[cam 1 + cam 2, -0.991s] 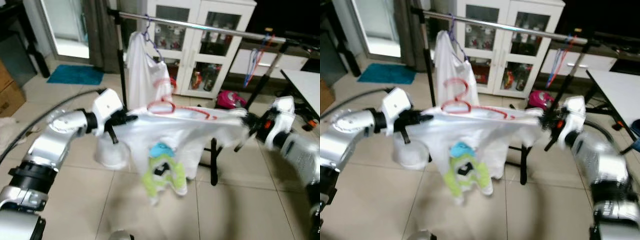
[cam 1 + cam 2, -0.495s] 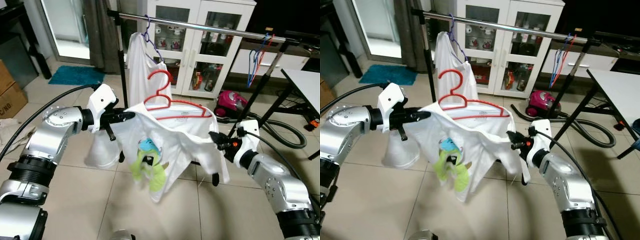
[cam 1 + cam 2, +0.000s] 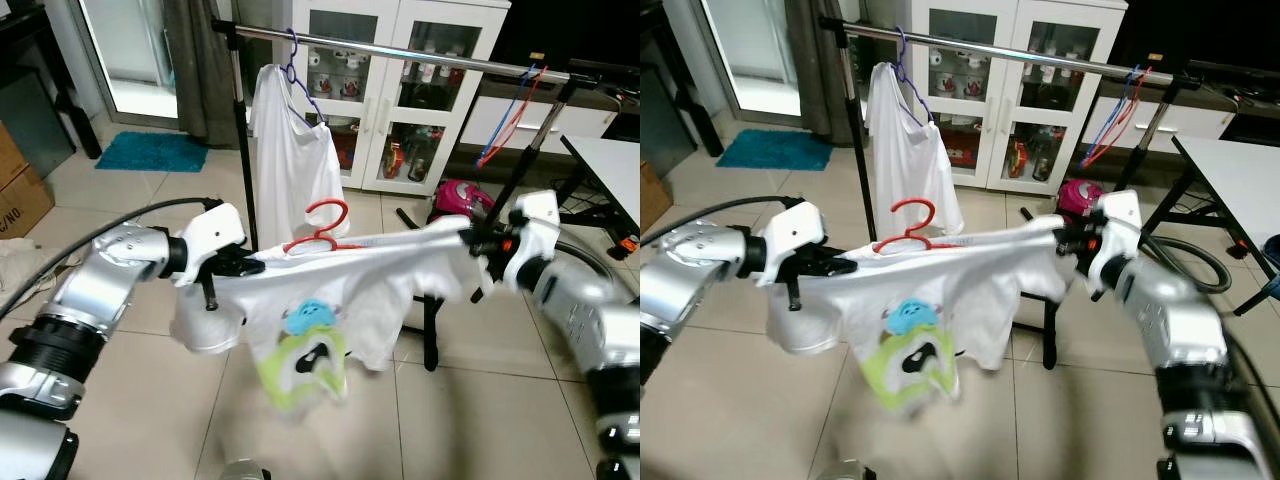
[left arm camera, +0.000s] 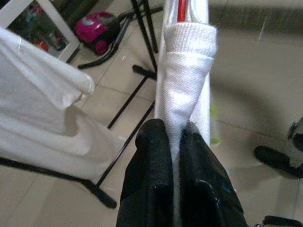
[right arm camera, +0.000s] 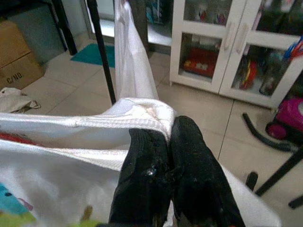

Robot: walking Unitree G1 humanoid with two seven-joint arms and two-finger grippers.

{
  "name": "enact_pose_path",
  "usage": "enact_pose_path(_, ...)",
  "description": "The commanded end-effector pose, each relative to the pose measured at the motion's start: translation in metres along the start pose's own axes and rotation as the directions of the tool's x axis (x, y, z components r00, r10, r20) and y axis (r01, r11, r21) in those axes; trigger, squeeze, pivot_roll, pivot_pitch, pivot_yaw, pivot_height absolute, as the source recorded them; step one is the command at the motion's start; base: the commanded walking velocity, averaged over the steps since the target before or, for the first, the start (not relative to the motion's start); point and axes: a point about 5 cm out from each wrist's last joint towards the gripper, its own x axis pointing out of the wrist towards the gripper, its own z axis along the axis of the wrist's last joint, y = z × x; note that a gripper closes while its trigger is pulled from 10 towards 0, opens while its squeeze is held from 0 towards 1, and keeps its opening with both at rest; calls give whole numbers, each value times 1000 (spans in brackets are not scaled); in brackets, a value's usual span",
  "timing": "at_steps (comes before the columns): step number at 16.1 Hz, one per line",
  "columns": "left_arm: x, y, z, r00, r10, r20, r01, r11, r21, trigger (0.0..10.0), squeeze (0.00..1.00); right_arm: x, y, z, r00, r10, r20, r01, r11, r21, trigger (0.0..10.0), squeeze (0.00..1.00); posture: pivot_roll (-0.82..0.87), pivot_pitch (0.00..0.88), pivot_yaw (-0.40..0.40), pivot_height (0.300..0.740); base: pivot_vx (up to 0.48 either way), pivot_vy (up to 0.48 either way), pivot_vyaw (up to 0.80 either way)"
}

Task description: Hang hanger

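A black-framed clothes rack with a silver metal rail (image 3: 400,55) stands at 12 o'clock. Below it, a white T-shirt with a green monster print (image 3: 330,300) on a red wire hanger (image 3: 322,222) stretches between the left gripper (image 3: 245,268) at 9 o'clock and the right gripper (image 3: 478,243) at 3 o'clock, each pair of jaws clamped on a shoulder

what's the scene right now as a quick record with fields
held item: white t-shirt on a red hanger, stretched between both grippers
left gripper: shut on one shoulder of the shirt
right gripper: shut on the other shoulder
rail: above and behind, already holding another white shirt
hanger status: not yet on the rail
floor: pink vacuum behind the rack
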Motion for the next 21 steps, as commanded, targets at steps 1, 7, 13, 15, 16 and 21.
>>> enact_pose_path(1, -2, 2, -16, 995, 42, -96, -45, 999, -28, 0, 0, -10, -17, 9, 997, -69, 23, 70, 997, -19, 0, 0, 95, 0, -32, 740, 0, 0, 0)
enact_pose_path(7, 6, 32, 15, 940, 310, 144, -287, 944, -160, 0, 0, -19, 9, -15, 999, -11, -30, 12, 999, 40, 0, 0, 98, 0, -40, 740, 0, 0, 0)
enact_pose_path(13, 5, 33, 36, 941, 205, 271, -176, 976, -125, 0, 0, -6, 83, -53, 988, 155, -9, -154, 986, 61, 10000, 0, 93, 0, -22, 740, 0, 0, 0)
enact_pose_path(15, 5, 33, 40, 942, 176, 286, -154, 983, -96, 0, 0, -7, 93, -48, 976, 218, 32, -219, 975, 47, 10000, 1000, 96, 0, -22, 740, 0, 0, 0)
enact_pose_path(16, 3, 33, 41, 951, 143, 275, -132, 990, -58, 0, 0, -14, 85, -37, 963, 258, 74, -259, 966, 12, 10000, 1000, 96, 0, -20, 740, 0, 0, 0)
enact_pose_path(21, -2, 37, 35, 972, 98, 213, -103, 995, 14, 0, 0, -54, 69, -22, 830, 551, -91, -557, 810, -181, 10000, 1000, 91, 0, -17, 740, 0, 0, 0)
